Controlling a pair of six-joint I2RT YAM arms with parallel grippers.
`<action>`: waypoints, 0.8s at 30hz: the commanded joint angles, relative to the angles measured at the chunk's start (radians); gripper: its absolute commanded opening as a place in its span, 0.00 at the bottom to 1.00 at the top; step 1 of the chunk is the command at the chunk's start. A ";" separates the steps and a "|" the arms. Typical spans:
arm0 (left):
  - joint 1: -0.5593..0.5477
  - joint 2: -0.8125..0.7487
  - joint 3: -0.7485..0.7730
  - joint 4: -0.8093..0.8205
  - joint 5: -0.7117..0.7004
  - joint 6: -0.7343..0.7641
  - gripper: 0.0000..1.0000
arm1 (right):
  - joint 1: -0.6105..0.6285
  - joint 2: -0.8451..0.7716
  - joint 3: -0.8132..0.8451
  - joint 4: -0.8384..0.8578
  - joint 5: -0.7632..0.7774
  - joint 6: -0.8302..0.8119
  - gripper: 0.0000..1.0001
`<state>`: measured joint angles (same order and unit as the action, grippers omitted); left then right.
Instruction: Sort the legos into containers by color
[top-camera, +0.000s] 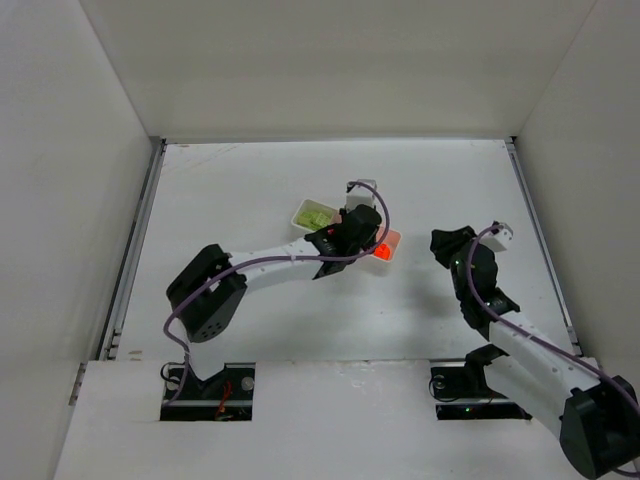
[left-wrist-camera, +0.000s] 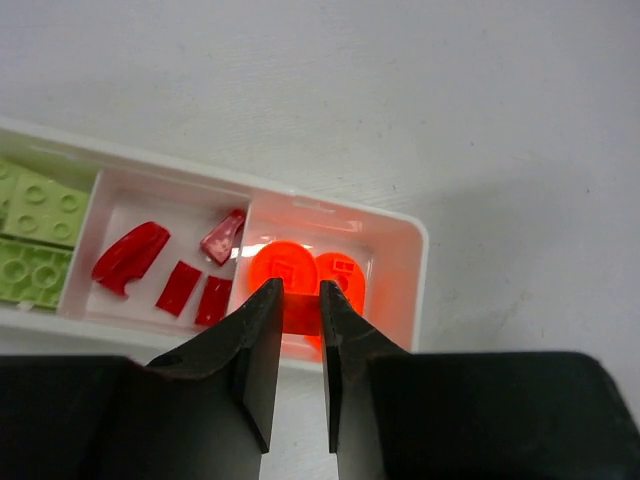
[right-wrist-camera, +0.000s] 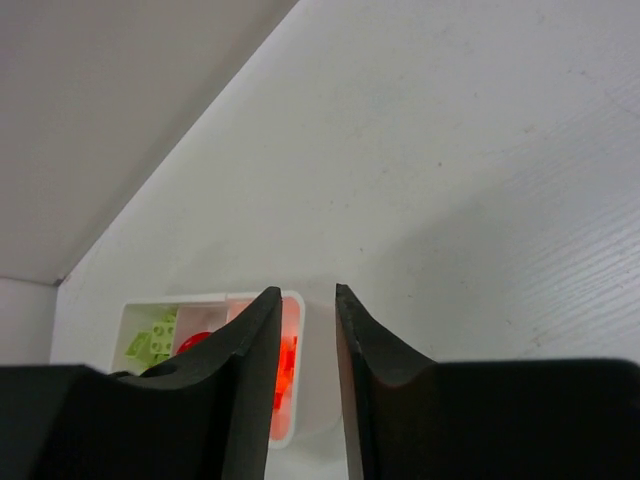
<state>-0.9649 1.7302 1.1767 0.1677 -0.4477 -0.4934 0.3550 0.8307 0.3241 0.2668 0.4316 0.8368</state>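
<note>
The white tray (left-wrist-camera: 423, 262) lies on the table with three compartments. The left one holds pale green square legos (left-wrist-camera: 40, 205), the middle one small red legos (left-wrist-camera: 130, 255), and the right one round orange legos (left-wrist-camera: 345, 272). My left gripper (left-wrist-camera: 300, 288) hangs over the orange compartment, its jaws slightly apart above a small orange lego (left-wrist-camera: 300, 312). In the top view it (top-camera: 375, 245) covers the tray's middle. My right gripper (top-camera: 440, 245) is right of the tray, slightly open and empty. Its wrist view shows the tray (right-wrist-camera: 215, 298) beyond its left finger (right-wrist-camera: 255, 330).
White walls enclose the table on three sides, with metal rails along the left (top-camera: 135, 240) and right (top-camera: 540, 240) edges. The left arm reaches diagonally across the middle of the table. Bare white tabletop lies around the tray.
</note>
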 joint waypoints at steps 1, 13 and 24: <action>-0.004 0.064 0.102 0.009 0.034 0.052 0.17 | 0.002 0.013 -0.007 0.092 -0.017 0.024 0.37; -0.010 0.129 0.161 0.007 0.046 0.058 0.45 | -0.003 0.038 -0.010 0.109 -0.036 0.031 0.46; 0.056 -0.170 -0.073 0.010 -0.008 0.069 1.00 | 0.006 0.042 0.000 0.114 -0.014 0.008 0.48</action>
<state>-0.9482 1.7206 1.1690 0.1585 -0.4057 -0.4301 0.3550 0.8948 0.3161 0.3187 0.4034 0.8589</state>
